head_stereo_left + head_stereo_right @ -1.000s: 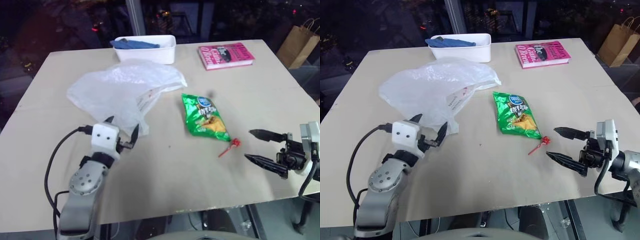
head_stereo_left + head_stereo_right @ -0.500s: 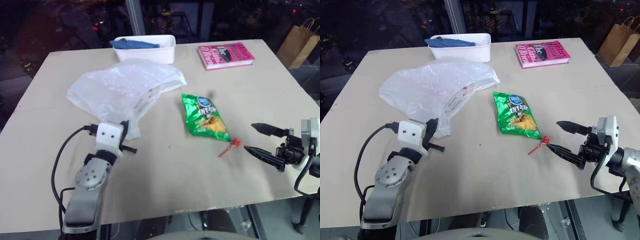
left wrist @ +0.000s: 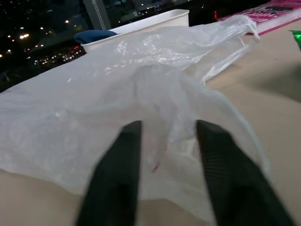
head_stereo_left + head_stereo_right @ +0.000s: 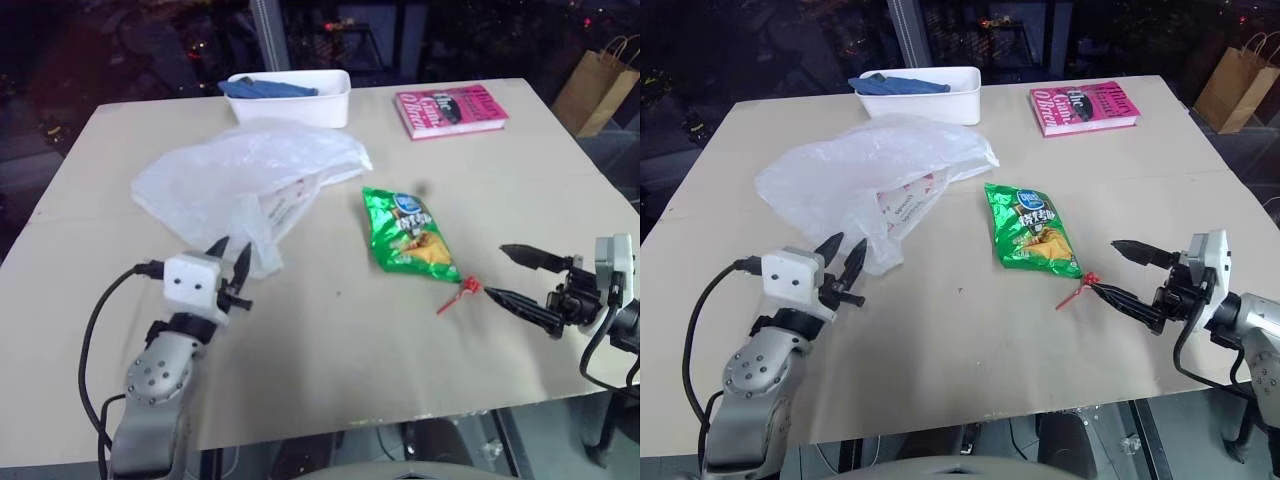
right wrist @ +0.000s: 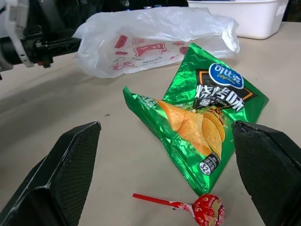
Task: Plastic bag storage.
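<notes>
The plastic bag [image 4: 245, 175] lies spread and loose on the far-left part of the tabletop [image 4: 330, 340], its near edge just ahead of the left gripper [image 4: 230, 266], whose jaws stand parted with a fold of film between them but not visibly pinched, apparently lined up for a grab. It is thin, crinkly, translucent white with faint red print. The right gripper [image 4: 1127, 272] waits with jaws wide apart, empty, beside the glossy green snack packet [image 4: 410, 232] and a red lollipop [image 4: 466, 288].
</notes>
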Motion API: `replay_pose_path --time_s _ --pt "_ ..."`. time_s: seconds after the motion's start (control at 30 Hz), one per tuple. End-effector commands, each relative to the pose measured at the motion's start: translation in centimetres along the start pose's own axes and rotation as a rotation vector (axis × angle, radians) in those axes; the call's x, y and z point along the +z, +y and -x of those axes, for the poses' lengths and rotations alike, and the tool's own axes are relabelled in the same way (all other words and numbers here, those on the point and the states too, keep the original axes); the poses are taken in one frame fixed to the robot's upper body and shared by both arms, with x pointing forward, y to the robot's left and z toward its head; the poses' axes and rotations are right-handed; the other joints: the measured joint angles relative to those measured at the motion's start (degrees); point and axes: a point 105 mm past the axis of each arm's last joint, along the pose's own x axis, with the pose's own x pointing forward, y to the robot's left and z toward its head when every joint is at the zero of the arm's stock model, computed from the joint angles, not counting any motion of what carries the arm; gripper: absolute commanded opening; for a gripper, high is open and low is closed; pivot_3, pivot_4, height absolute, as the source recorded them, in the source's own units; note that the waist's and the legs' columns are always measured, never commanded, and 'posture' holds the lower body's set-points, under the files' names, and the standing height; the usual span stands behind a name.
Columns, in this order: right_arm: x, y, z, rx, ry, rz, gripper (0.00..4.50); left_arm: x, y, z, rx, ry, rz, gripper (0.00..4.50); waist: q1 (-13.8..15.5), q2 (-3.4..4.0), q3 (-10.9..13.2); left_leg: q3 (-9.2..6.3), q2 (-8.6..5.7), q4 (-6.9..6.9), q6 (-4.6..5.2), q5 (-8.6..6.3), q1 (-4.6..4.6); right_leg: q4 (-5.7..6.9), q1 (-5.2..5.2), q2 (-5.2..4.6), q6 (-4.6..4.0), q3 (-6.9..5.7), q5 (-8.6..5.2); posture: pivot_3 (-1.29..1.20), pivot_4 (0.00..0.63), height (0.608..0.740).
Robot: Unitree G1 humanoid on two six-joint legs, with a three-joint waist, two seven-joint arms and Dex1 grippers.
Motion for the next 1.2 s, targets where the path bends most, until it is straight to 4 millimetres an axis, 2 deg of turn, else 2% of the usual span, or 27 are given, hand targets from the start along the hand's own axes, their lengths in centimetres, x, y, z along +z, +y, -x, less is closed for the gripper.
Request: replay_pose_path --time_s 0.03,0.1,0.4,0.57,0.8,0.83,0.9,1.13,1.17,1.2 --pt "0.6 0.0 -0.1 0.006 -0.021 0.039 4.50 2.1 -0.7 0.8 -0.020 -0.093 -0.011 3.60 0.0 0.00 0.0 0.00 0.00 0.00 0.00 0.00 0.00 0.00 0.00 0.00 0.00 0.00 0.00 0.00 0.150 0.740" --pt "0.5 0.0 -0.1 0.002 -0.019 0.041 4.50 2.4 -1.2 1.2 -0.033 -0.109 -0.015 4.45 0.0 0.00 0.0 0.01 0.00 0.00 0.00 0.00 0.00 0.00 0.00 0.00 0.00 0.00 0.00 0.00 0.150 0.740" --pt "0.4 0.0 -0.1 -0.014 -0.020 0.049 4.50 2.6 -2.9 1.1 -0.085 -0.126 -0.051 4.45 0.0 0.00 0.0 0.01 0.00 0.00 0.18 -0.10 0.00 0.00 0.01 0.01 0.00 0.00 0.00 0.00 0.150 0.740" --pt "0.5 -0.2 -0.2 -0.020 -0.022 0.061 4.50 -0.9 -1.7 -0.4 0.024 0.028 -0.003 4.45 0.0 0.03 0.0 0.01 -0.01 0.00 0.19 -0.10 0.02 0.01 0.01 0.02 0.00 -0.01 0.00 0.00 0.150 0.740" --pt "0.5 -0.4 -0.2 -0.032 -0.027 0.073 4.50 -1.2 -1.0 -1.6 0.073 0.028 -0.040 4.45 0.0 0.01 0.0 0.00 -0.04 0.01 0.09 -0.05 0.02 0.05 0.00 0.02 0.00 -0.01 0.00 0.00 0.150 0.740" --pt "0.5 -0.5 -0.3 -0.034 -0.028 0.075 4.50 -1.2 -0.9 -1.6 0.077 0.024 -0.041 4.07 0.0 0.01 0.0 0.00 -0.04 0.01 0.01 0.00 0.02 0.06 0.00 0.02 0.00 0.00 0.00 0.00 0.150 0.740" --pt "0.6 -0.5 -0.4 -0.037 -0.030 0.078 4.50 -1.2 -0.8 -1.6 0.080 0.021 -0.043 3.60 0.0 0.01 0.0 0.00 -0.03 0.01 0.00 0.00 0.02 0.06 0.00 0.01 0.00 0.00 0.00 0.00 0.150 0.740" --pt "0.6 -0.7 -0.5 -0.035 -0.032 0.075 4.50 -1.3 -0.6 -1.5 0.088 0.017 -0.045 0.39 0.0 0.01 0.0 0.00 -0.03 0.01 0.00 0.00 0.02 0.06 0.00 0.01 0.00 0.00 0.00 0.00 0.150 0.740" --pt "0.6 -0.7 -0.5 -0.034 -0.031 0.074 4.50 -1.3 -0.6 -1.5 0.089 0.015 -0.043 0.03 0.0 0.01 0.0 0.00 -0.03 0.01 0.00 0.00 0.02 0.06 0.00 0.01 0.00 0.00 0.00 0.00 0.150 0.740" --pt "0.6 -0.7 -0.5 -0.032 -0.031 0.073 4.50 -1.2 -0.6 -1.4 0.091 0.012 -0.042 0.03 0.0 0.01 0.0 0.00 -0.03 0.01 0.00 0.00 0.02 0.06 0.00 0.01 0.00 0.00 0.00 0.00 0.150 0.740"
